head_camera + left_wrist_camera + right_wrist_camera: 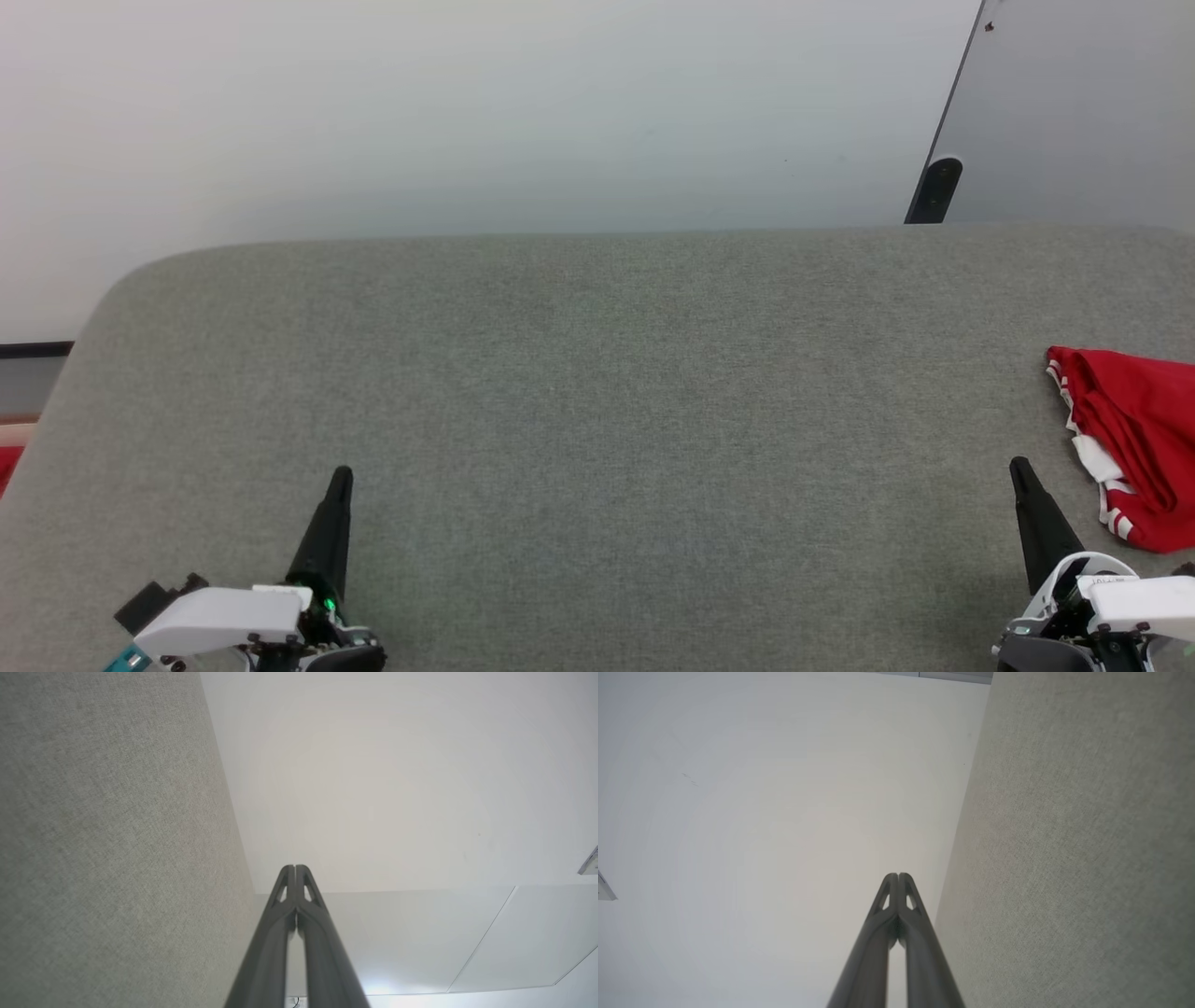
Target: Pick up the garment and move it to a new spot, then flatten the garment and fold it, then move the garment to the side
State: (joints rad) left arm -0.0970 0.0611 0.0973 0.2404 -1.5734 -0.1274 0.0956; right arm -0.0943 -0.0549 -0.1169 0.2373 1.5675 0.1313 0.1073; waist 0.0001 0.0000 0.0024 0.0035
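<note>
A sliver of red cloth (6,465) shows past the grey tabletop's (597,392) left edge, well to the left of the left tool (342,476). That tool is clenched on nothing, its dark fingers pressed together. The right tool (1019,464) is likewise clenched and empty. Just to its right the red shirt (1134,434), with white striped trim, lies bunched on the tabletop and runs past the view's edge.
</note>
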